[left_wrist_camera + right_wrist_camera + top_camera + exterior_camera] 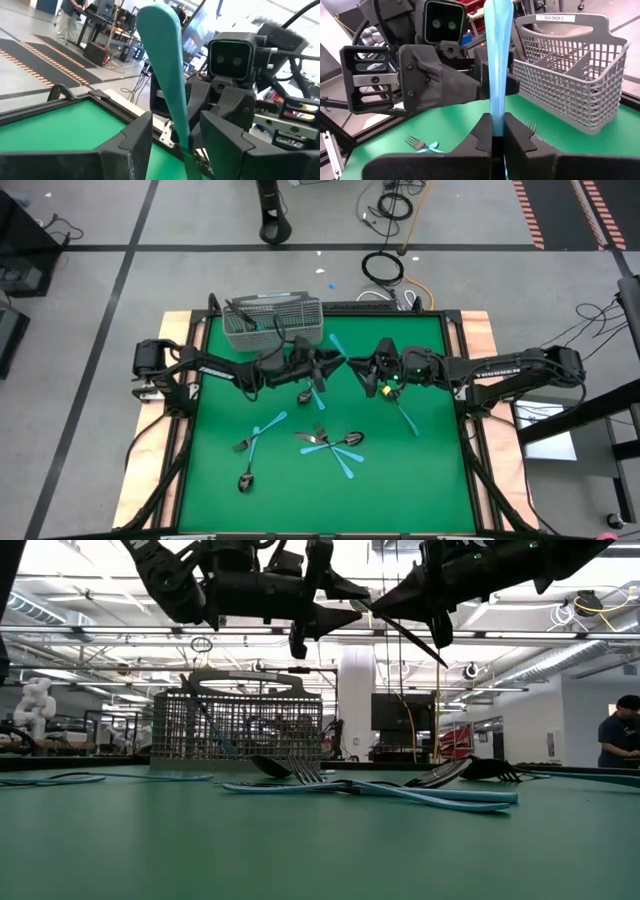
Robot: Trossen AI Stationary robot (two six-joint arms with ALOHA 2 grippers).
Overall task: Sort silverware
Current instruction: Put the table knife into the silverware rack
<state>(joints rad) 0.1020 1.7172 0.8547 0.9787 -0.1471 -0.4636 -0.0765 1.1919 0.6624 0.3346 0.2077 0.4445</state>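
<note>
A light blue plastic-handled utensil point(498, 60) is pinched upright by the closed right tool point(497, 131), raised above the green desk point(430, 480). The left tool point(170, 142) is spread around the same handle, apparently for a handover toward the grey wire-mesh basket point(272, 320).

Grey wire-mesh basket point(272, 320) upright at green mat's point(420, 480) far edge, label on rim. Coiled cables point(383, 268) on floor beyond table. Person point(620, 732) standing in room, far right.

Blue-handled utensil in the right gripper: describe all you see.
The blue-handled utensil has a flat, smooth, plastic-looking light blue handle with a rounded end. It is above the green table, clamped in the shut jaws of the right gripper; the left gripper has open jaws around it. Its head is thin and dark, slanting down from the jaws.
</note>
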